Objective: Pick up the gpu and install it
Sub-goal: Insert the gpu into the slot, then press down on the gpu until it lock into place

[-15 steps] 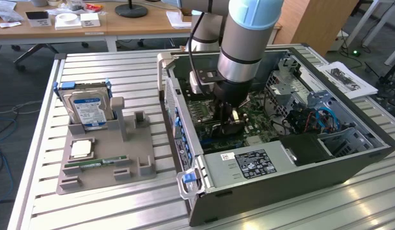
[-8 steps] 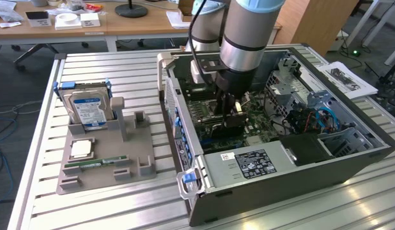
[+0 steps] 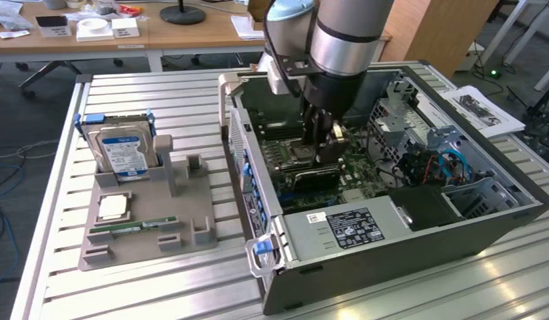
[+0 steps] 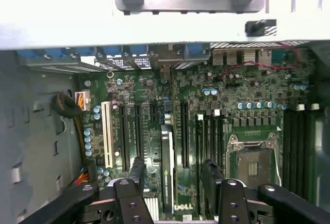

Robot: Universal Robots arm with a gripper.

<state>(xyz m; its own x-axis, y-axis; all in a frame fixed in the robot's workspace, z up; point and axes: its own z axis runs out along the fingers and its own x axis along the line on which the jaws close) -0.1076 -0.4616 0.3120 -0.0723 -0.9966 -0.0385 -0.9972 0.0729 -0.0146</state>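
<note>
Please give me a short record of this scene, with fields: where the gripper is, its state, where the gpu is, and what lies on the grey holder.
gripper place: gripper inside the open case, above the motherboard
gripper state: open, holding nothing
gpu: gpu stands edge-on in a motherboard slot, between the fingers, not gripped
holder: grey holder on the exterior view's left carries a hard drive, a CPU and a RAM stick

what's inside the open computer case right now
The motherboard with an empty CPU socket and the gpu standing in a slot between the open gripper fingers. The arm covers part of the board in the exterior view.
</note>
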